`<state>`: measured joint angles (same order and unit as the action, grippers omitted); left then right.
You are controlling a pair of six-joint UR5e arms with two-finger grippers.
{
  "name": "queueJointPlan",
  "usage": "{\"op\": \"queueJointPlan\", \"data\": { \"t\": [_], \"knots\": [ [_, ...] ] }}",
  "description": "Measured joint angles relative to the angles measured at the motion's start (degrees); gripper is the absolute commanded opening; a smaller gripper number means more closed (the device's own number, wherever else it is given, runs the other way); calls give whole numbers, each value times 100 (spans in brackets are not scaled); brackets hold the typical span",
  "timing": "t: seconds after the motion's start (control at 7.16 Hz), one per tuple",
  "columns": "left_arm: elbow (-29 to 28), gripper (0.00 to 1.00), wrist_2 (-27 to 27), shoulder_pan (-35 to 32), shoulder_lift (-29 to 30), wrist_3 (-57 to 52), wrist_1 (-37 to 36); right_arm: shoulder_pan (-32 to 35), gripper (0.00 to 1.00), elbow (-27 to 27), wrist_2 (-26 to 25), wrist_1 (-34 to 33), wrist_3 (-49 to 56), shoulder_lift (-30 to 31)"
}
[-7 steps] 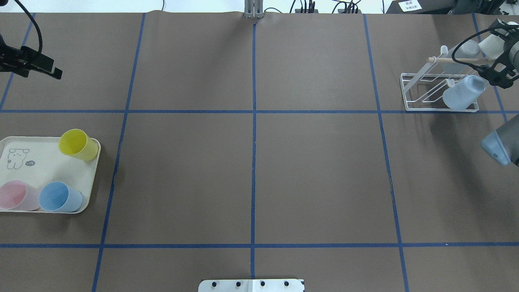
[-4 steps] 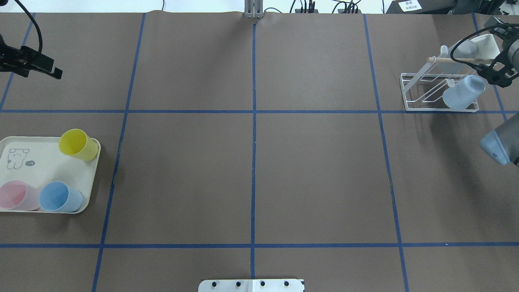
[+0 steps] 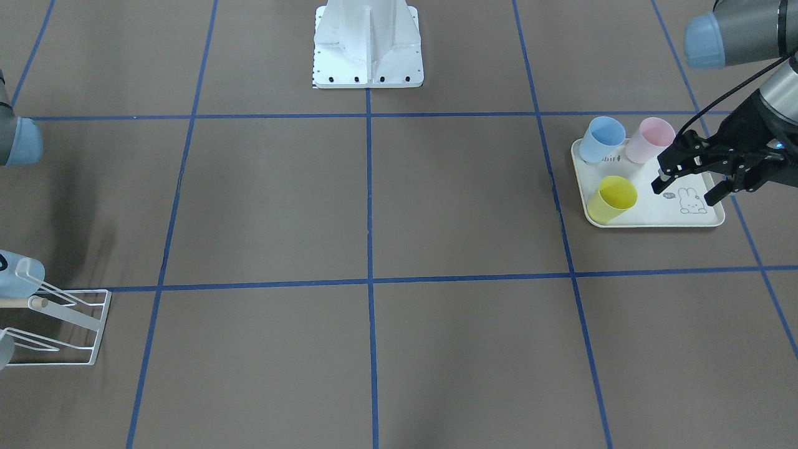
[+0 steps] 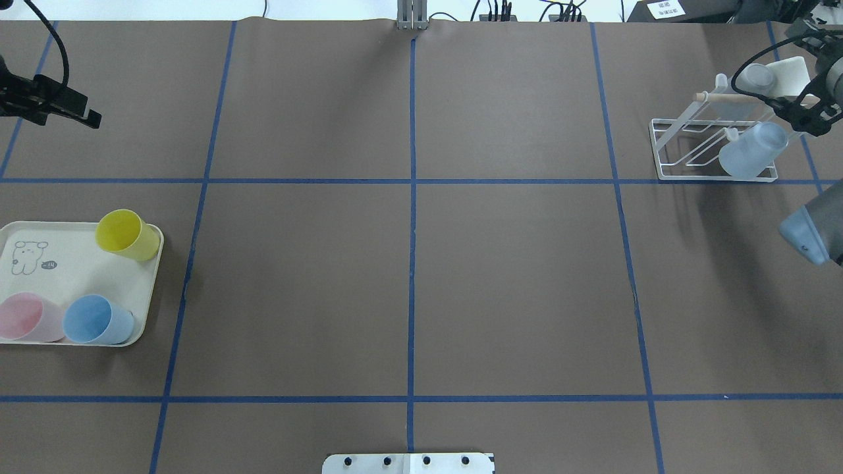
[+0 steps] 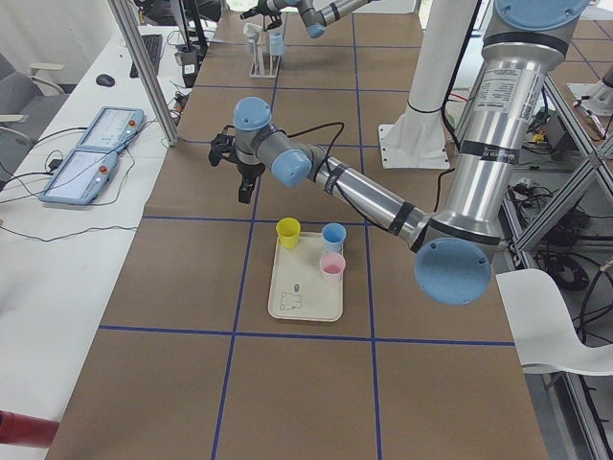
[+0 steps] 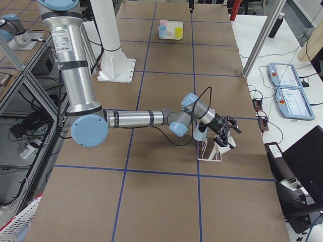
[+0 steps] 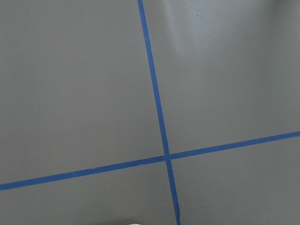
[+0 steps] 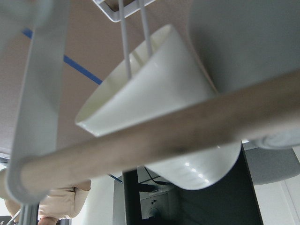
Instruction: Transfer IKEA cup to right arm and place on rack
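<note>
Right arm [image 4: 811,230] has moved slightly up and toward the far edge of the worktop [image 4: 514,289] since a second ago, leaving the white cup [image 4: 790,69] alone on the rack [image 4: 724,97]; near to far now: cream tray [image 4: 79,276] at the left edge, pink cup [image 4: 26,317] and blue cup [image 4: 95,319] just beside each other along its near edge, yellow cup [image 4: 125,235] at its far right corner, all upright; left gripper [image 3: 682,193] is above the worktop by the left edge, jaws spread wide, nothing in them, its wrist view only bare worktop and blue tape; rack stands by the far right corner; pale blue cup [image 4: 751,151] tilted on a near prong, grey cup [image 4: 757,76] and the white cup at the far end, white cup mouth-down over wire prongs in the right wrist view; right gripper [image 4: 809,117] just beside the rack's right end, jaws apart, gripping nothing, clear of the white cup.
</note>
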<state>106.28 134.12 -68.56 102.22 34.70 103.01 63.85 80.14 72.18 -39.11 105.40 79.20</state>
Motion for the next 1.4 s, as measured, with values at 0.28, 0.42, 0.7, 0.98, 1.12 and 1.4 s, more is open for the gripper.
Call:
{"op": "queueJointPlan", "data": {
  "t": [0.28, 0.42, 0.7, 0.98, 1.12, 1.4],
  "knots": [
    [14, 100, -12, -4, -11, -14, 2, 348, 100, 886, 686, -900, -479, -41],
    [22, 100, -32, -25, -27, -46, 10, 516, 100, 1512, 1155, -1608, -1052, -55],
    [14, 100, -57, -248, -83, -373, 7, 632, 100, 2394, 1942, -2506, -2928, -47],
    [20, 100, -163, -541, -384, -1064, 9, 639, 100, 2740, 2782, -2633, -5576, 12],
    [58, 100, -386, -590, -616, -1291, 31, 628, 100, 2880, 3207, -2630, -7033, 28],
    [117, 100, -722, -572, -987, -1341, 96, 446, 100, 3159, 4126, -2647, -9636, 36]
  ]
}}
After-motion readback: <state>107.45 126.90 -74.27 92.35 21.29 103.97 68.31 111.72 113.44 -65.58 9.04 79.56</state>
